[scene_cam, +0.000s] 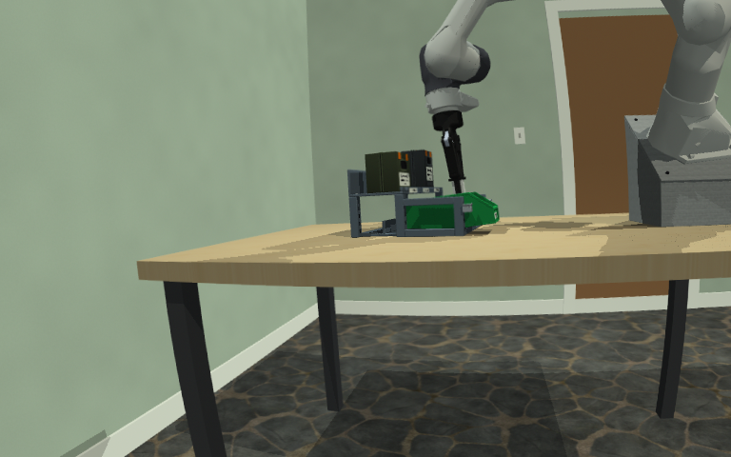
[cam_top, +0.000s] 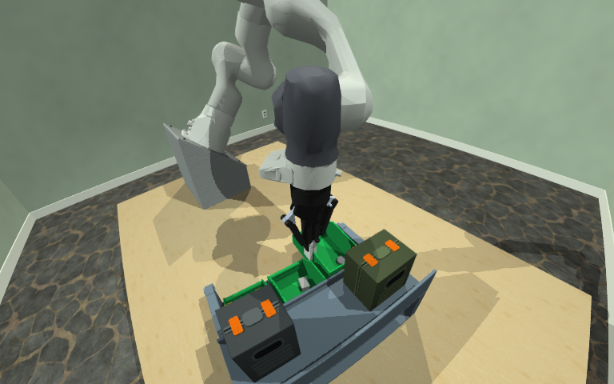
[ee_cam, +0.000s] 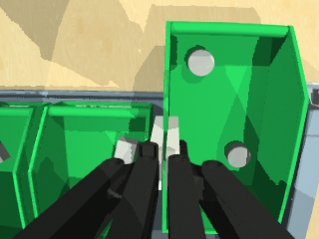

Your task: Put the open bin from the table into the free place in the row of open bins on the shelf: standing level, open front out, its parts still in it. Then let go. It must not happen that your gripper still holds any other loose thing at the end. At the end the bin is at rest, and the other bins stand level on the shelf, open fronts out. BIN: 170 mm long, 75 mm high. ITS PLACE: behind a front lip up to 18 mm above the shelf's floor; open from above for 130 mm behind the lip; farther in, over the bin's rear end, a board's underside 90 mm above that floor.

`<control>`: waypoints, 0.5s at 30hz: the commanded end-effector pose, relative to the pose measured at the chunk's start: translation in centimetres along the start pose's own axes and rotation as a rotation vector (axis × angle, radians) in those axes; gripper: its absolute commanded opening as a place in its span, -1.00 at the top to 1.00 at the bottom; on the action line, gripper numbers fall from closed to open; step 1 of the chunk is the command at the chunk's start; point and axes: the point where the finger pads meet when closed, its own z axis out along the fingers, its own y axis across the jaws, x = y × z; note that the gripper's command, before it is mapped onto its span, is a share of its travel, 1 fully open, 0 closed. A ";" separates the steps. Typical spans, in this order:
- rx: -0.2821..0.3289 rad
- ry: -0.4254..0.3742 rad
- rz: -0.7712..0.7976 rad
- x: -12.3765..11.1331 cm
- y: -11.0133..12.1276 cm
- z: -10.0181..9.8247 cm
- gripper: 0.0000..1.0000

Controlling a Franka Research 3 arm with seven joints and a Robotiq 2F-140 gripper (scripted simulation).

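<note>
The green open bin (cam_top: 328,249) sits at the right end of the row in the grey shelf (cam_top: 325,317). It juts out farther toward the arm than its neighbours. In the side view, the bin (scene_cam: 477,209) sticks out past the shelf frame with its front a little raised. Two round parts (ee_cam: 201,62) (ee_cam: 237,154) lie inside it. My gripper (cam_top: 308,253) comes down from above and is shut on the bin's left side wall (ee_cam: 166,135). Two other green bins (cam_top: 294,282) (cam_top: 242,292) stand to its left in the row.
An olive box (cam_top: 379,266) and a dark grey box (cam_top: 257,333) stand on the shelf's top board, close behind the bins. The arm's grey base block (cam_top: 213,174) stands at the far side of the table.
</note>
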 end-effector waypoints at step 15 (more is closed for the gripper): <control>0.001 -0.012 0.008 -1.0 -0.1 -0.1 1.00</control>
